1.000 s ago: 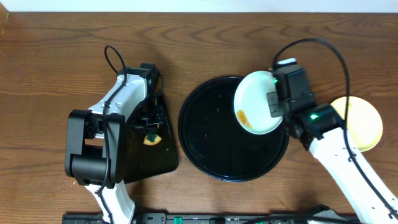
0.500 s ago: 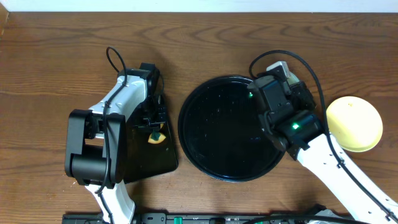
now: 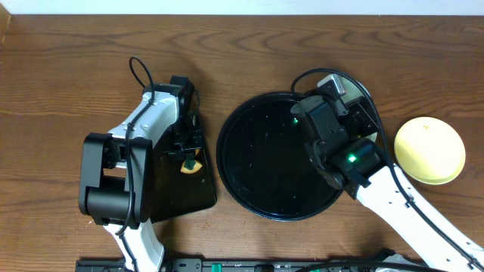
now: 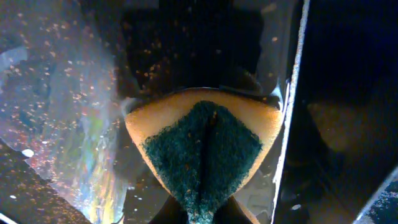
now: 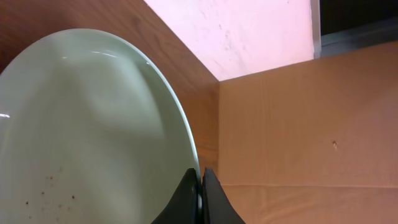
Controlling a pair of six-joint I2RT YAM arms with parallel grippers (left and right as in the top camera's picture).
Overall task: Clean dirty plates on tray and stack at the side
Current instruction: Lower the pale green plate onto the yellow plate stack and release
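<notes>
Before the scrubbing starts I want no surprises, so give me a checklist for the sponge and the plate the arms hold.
1. Right gripper shut on the rim of the pale light-blue round plastic plate: ok.
2. Left gripper shut on the yellow sponge with green scouring face: ok.
3. Plate clean: not ok, brown specks show.
4. Sponge at the plate: not ok, it is over the rectangular black tray.
5. Pale yellow round plate beside the large round black tray: ok.
</notes>
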